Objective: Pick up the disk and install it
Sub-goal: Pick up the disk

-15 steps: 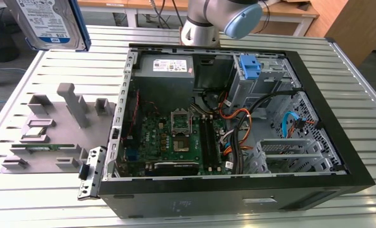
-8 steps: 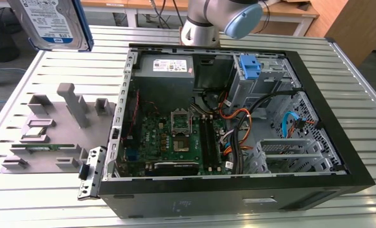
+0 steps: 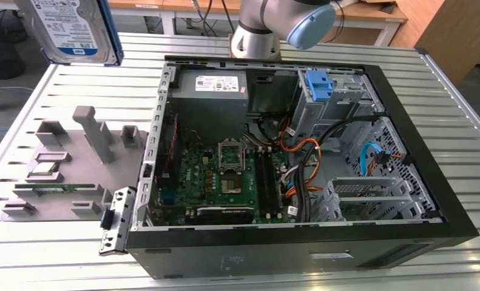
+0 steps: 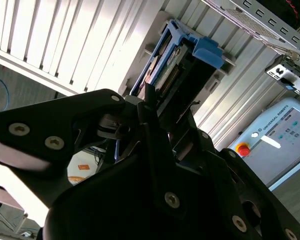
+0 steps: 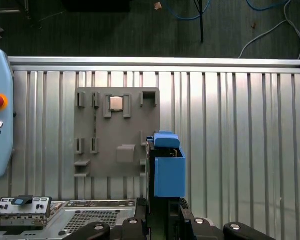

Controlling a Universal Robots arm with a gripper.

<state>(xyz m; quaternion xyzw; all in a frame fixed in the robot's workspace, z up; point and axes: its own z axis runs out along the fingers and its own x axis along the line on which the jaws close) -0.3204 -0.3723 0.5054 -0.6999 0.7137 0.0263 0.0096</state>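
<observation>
- I read the gripper [image 4: 150,107] as pressed together on the disk [image 4: 177,60]. In the second wrist view the black fingers bracket the drive body, but the gripper housing hides the contact itself, so the clamp is probable, not confirmed.
- In the exterior view the disk [image 3: 70,30] hangs in the air at that view's left. It is upright, label toward the camera, and well apart from the case [image 3: 264,257].
- In the first wrist view the disk [image 5: 167,172] appears edge-on above the edge of the grey fixture [image 5: 105,135] on the table [image 5: 240,150].
- I judge that the grip leaves the blue rails free so they can engage a bay.
- The height keeps the drive clear of the fixture posts.
- The disk is not yet in the case, so installation is not yet done.
</observation>
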